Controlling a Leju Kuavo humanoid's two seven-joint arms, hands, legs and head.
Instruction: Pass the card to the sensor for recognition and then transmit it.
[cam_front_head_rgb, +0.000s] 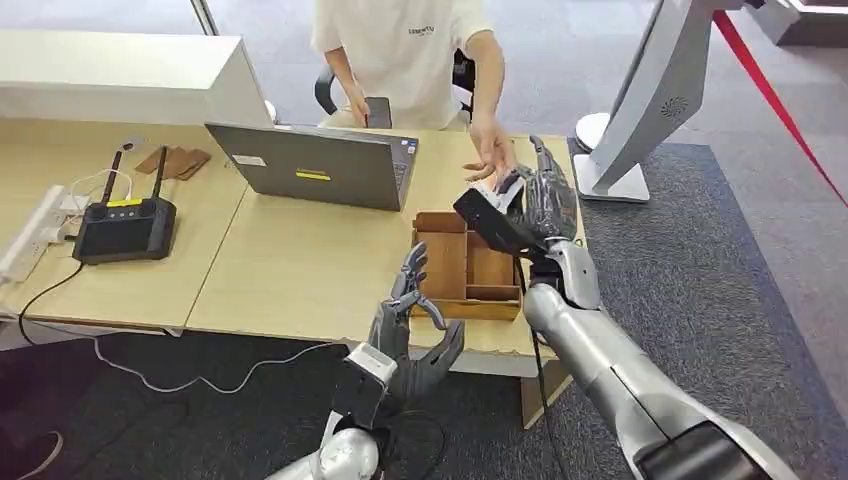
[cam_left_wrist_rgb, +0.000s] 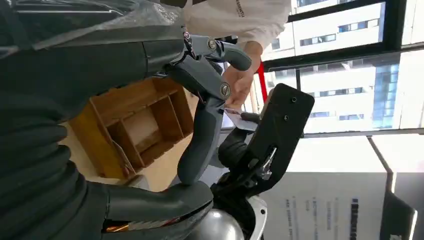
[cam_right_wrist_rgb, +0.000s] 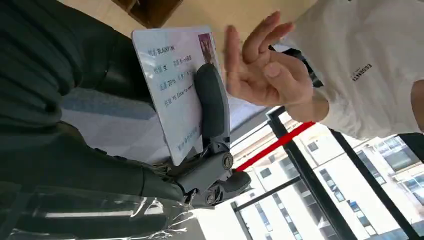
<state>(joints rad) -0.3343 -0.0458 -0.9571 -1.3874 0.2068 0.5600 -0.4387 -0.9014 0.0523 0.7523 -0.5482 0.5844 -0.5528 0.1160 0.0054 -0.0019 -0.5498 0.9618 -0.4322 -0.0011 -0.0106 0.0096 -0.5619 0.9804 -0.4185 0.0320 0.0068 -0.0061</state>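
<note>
My right hand (cam_front_head_rgb: 546, 197) is raised over the table's far right corner and holds a white card (cam_front_head_rgb: 499, 189). The right wrist view shows the card (cam_right_wrist_rgb: 172, 85) printed with text and a small photo, one dark finger (cam_right_wrist_rgb: 212, 102) pressed across its face. A person in a white shirt reaches an open hand (cam_front_head_rgb: 492, 150) to the card's far edge; those fingers (cam_right_wrist_rgb: 262, 70) are spread right beside it, contact unclear. My left hand (cam_front_head_rgb: 412, 335) hovers at the table's front edge, fingers (cam_left_wrist_rgb: 202, 125) apart and holding nothing, just in front of a wooden compartment box (cam_front_head_rgb: 462, 268).
A grey laptop (cam_front_head_rgb: 320, 165) stands open mid-table. At the left are a black device with two antennas (cam_front_head_rgb: 125, 228) and a white power strip (cam_front_head_rgb: 28, 238) with cables trailing off the edge. A white stand (cam_front_head_rgb: 640, 110) rises from the carpet on the right.
</note>
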